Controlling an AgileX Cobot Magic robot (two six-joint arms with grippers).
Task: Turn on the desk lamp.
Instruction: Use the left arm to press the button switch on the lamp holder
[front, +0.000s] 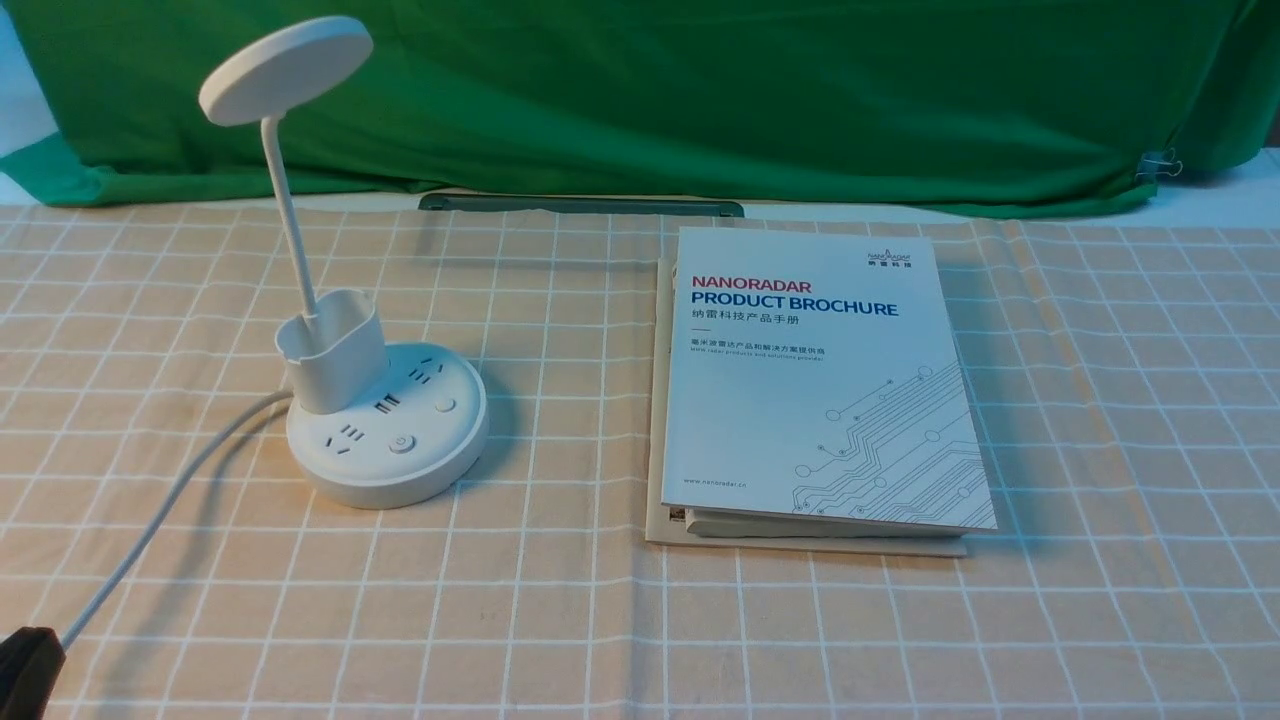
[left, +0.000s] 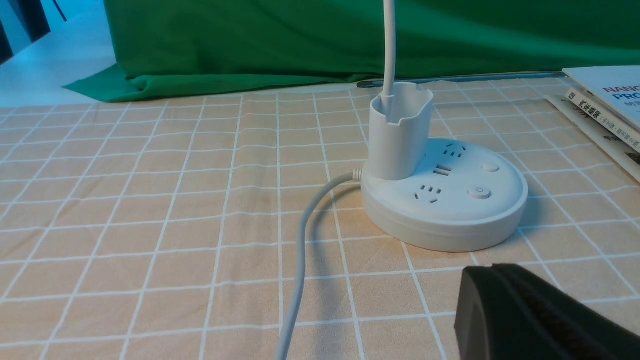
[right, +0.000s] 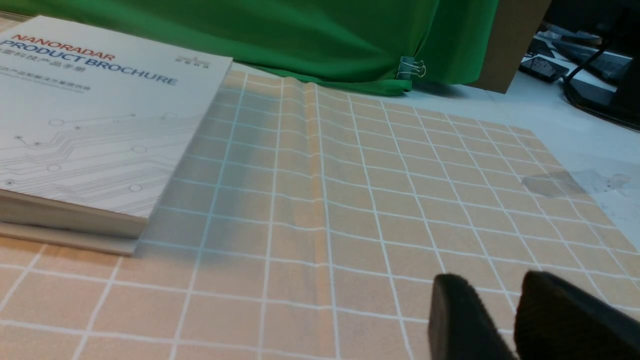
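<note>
The white desk lamp (front: 385, 455) stands on the checked cloth at the left, with its disc head (front: 285, 70) up on a thin neck, a cup (front: 335, 350) and a round base. The base shows sockets, a power button (front: 402, 443) and a second button (front: 445, 405). No glow shows from the head. Its cord (front: 150, 520) runs toward the near left. My left gripper (left: 492, 272) is shut and empty, raised over the cloth well to the near left of the base (left: 450, 220), with the power button (left: 479, 192) beyond it. My right gripper (right: 492, 285) is open and empty over bare cloth.
A stack of booklets topped by a white product brochure (front: 820, 380) lies right of the lamp, and also shows in the right wrist view (right: 90, 115). Green cloth (front: 700, 90) hangs along the back. The cord (left: 300, 250) trails across the cloth beside my left gripper.
</note>
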